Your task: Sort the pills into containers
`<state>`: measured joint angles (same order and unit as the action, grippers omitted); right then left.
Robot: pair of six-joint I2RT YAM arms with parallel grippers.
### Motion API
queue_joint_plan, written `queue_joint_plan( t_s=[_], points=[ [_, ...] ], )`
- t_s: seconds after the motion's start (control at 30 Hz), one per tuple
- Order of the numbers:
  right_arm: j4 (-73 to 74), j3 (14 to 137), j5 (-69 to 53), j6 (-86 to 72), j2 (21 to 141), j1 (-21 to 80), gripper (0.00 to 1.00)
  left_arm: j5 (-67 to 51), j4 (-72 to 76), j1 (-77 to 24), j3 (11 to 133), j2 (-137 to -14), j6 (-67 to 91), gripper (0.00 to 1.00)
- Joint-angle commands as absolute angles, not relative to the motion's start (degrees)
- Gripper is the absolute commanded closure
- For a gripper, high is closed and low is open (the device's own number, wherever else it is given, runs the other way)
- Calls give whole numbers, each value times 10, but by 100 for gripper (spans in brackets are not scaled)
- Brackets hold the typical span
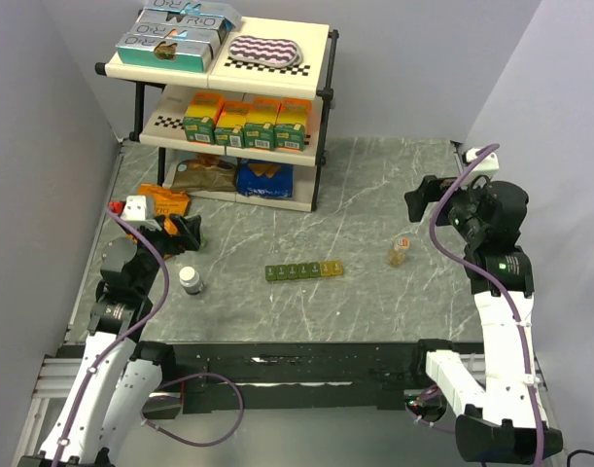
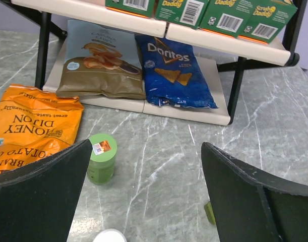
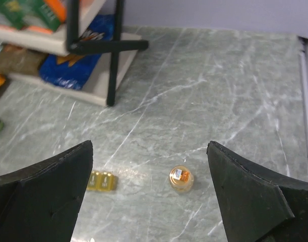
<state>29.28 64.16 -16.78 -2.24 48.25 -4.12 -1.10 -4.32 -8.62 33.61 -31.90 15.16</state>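
- Sorting looked not yet begun: the pill organiser strip (image 1: 303, 270) lay flat mid-table between the two arms. Its lids appeared to be down, with the dark green end toward the left arm and the yellow end toward the right.
- The left gripper (image 1: 180, 232) hovered above the table, fingers spread wide with nothing between them. A green bottle (image 2: 102, 158) stood just ahead of it and a white-capped bottle (image 1: 190, 280) stood near it.
- The right gripper (image 1: 420, 199) hung equally wide open and empty. Its wrist view looked down on a small amber bottle (image 3: 181, 179) and the strip's yellow end.
- No loose pills showed; presumably they were inside the bottles.
- The next move probably called for one arm to come down on a bottle and close around its body. The other arm would then have to work the cap or a compartment lid.
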Motion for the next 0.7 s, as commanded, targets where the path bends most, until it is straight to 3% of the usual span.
queue_joint_plan(
  t_s=[0.0, 0.07, 0.13, 0.27, 0.43, 0.53, 0.67],
  points=[
    [277, 638, -298, 59, 479, -42, 0, -37, -29, -87, 348, -323, 142, 4],
    [293, 623, -496, 192, 481, -37, 0, -41, -26, -88, 347, -324, 141, 4],
    [365, 627, -566, 310, 506, 8, 0, -47, -26, -88, 348, -324, 139, 4],
    [402, 629, -470, 392, 557, 123, 0, -60, -25, -87, 346, -330, 135, 4],
    [397, 621, -350, 534, 642, 197, 0, -64, -21, -87, 346, -345, 128, 4],
    [404, 587, -373, 688, 671, 217, 0, -61, -24, -87, 347, -351, 125, 4],
    [411, 613, -376, 746, 766, 236, 0, -58, -21, -87, 344, -348, 123, 4]
  ],
)
